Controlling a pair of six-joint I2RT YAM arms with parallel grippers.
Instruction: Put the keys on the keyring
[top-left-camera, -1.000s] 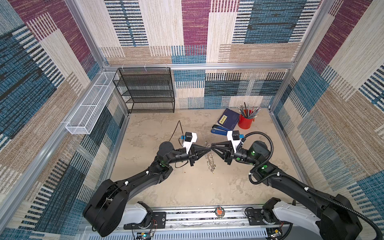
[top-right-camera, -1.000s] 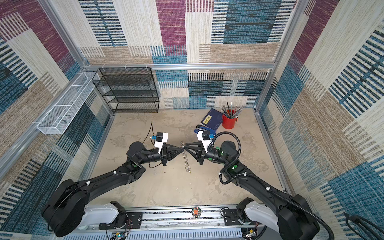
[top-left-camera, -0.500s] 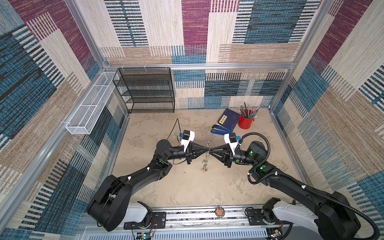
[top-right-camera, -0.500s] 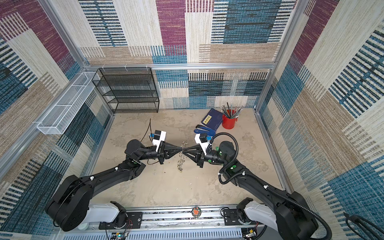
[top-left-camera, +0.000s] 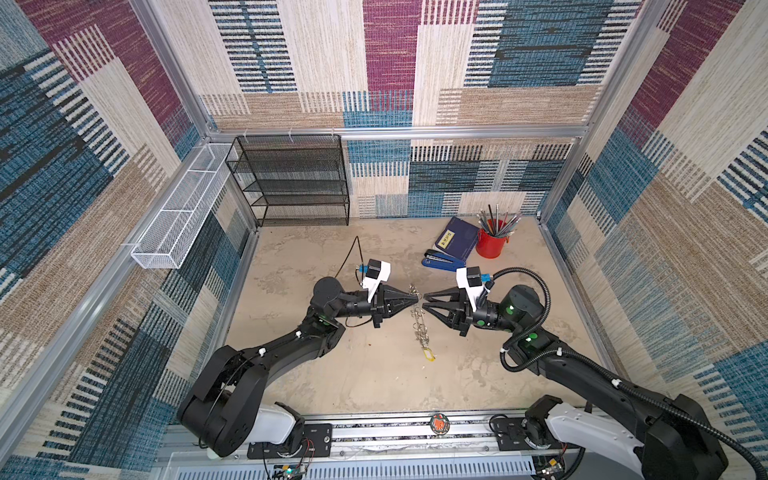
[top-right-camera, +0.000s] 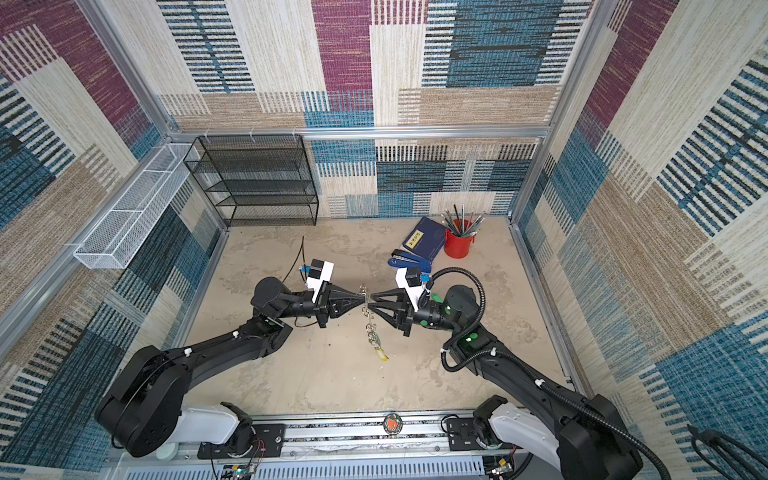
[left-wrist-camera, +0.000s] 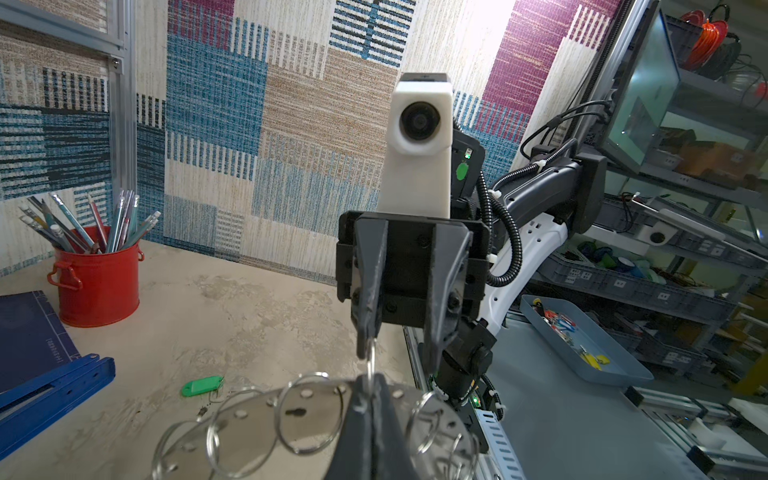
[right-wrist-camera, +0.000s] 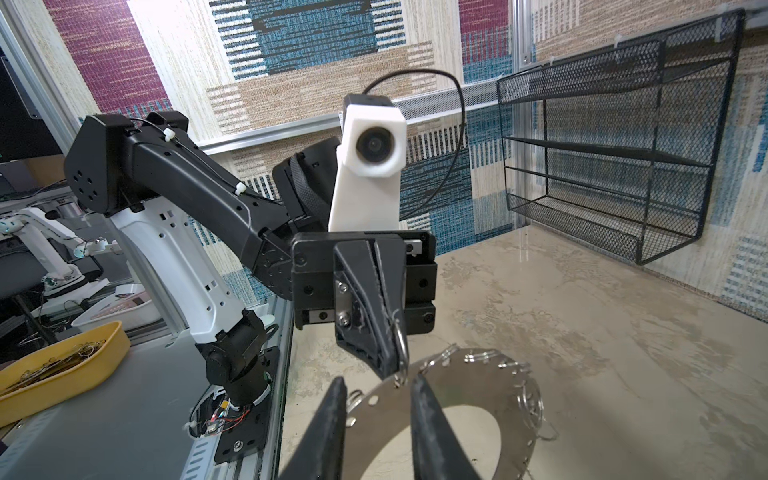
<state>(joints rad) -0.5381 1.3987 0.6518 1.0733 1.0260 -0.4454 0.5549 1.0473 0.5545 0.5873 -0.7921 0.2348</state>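
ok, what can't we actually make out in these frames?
- Yellow tag: both top views, too small to tell whether it hangs from the keyring.
- Green tag: left wrist view only; its key is too blurred to make out.
- Keyring's full outline: cut off by the frame edge in both wrist views, edge-on in top views.

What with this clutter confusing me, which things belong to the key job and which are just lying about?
Job: keyring, pinched in the left gripper; right gripper, open; yellow-tagged key; green-tagged key.
Lying about: blue stapler, notebook, red pencil cup, black mesh shelf, white wire basket.
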